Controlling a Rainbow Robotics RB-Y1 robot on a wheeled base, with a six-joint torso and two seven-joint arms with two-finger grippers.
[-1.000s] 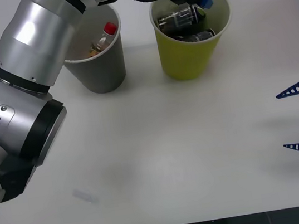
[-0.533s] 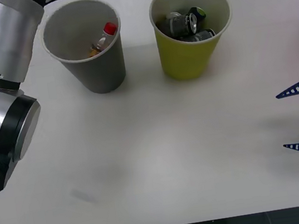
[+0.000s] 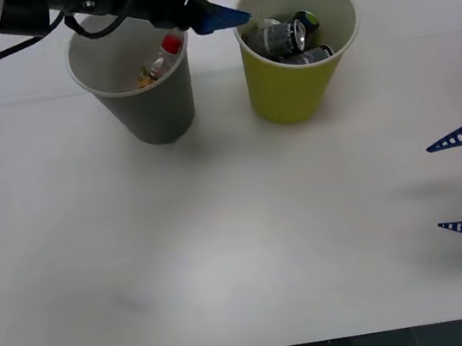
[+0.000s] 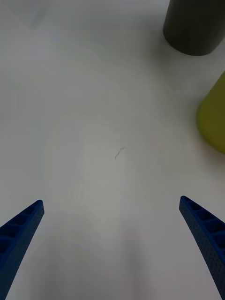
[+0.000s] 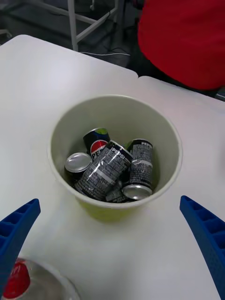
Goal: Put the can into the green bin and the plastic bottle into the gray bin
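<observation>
Cans lay piled inside the tall yellow-green cup-shaped bin (image 5: 117,154), and the small dark gray can with a shiny silver top (image 5: 104,171) rested on its side, slanted across the others. The left gripper (image 3: 221,18) hung above the rim, jaws spread wide. The right gripper (image 4: 112,243) waited wide open over the smooth white table (image 3: 247,223).

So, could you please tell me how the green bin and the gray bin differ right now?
The green bin is yellow-green and holds several drink cans, among them the can lying tilted on top; the gray bin is gray and holds the plastic bottle with its red cap. The green bin stands nearer the robot's right, the gray bin nearer its left. Both are upright, tapered and similar in size.
</observation>
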